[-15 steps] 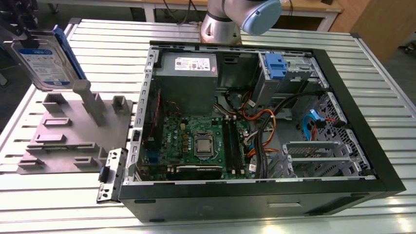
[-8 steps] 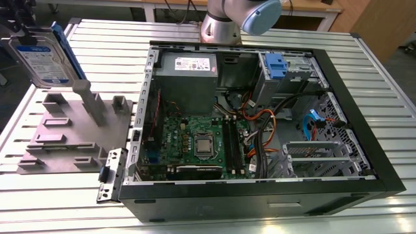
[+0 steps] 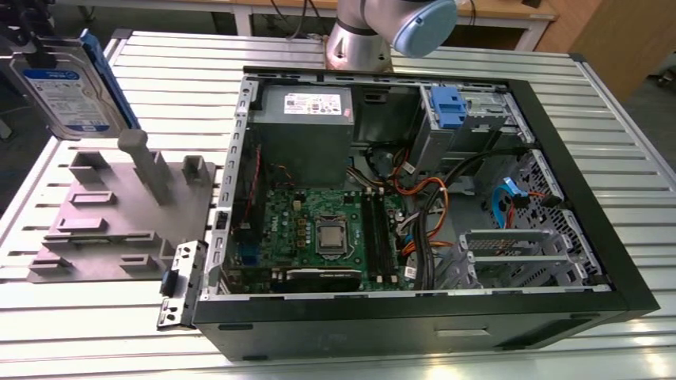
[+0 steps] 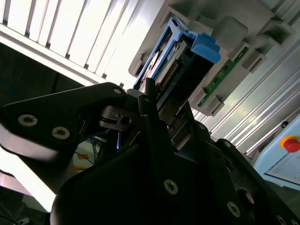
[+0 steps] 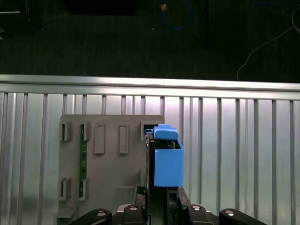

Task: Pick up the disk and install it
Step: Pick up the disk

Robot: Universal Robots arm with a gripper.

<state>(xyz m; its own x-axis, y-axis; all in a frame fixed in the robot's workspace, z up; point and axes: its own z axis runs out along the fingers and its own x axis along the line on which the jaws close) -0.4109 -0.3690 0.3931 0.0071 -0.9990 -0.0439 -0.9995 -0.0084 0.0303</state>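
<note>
We're seeing the gripper (image 5: pixel 158 199) aimed down at the table (image 5: pixel 243 154), jaws pinching the disk (image 5: pixel 168 161) edge-on between them, held clear above the grey holder plate (image 5: pixel 108 178) past the jaws.

We count one disk (image 3: pixel 66 93), one open computer case (image 3: pixel 423 315), one grey fixture plate (image 3: pixel 111 207) and one slatted table (image 3: pixel 180 63). Inside the case we see one grey power supply box (image 3: pixel 306 127), one blue latch (image 3: pixel 448 107) and one processor (image 3: pixel 329 236). We see also one robot arm (image 3: pixel 365 39) and one red button (image 4: pixel 290 143).
</note>
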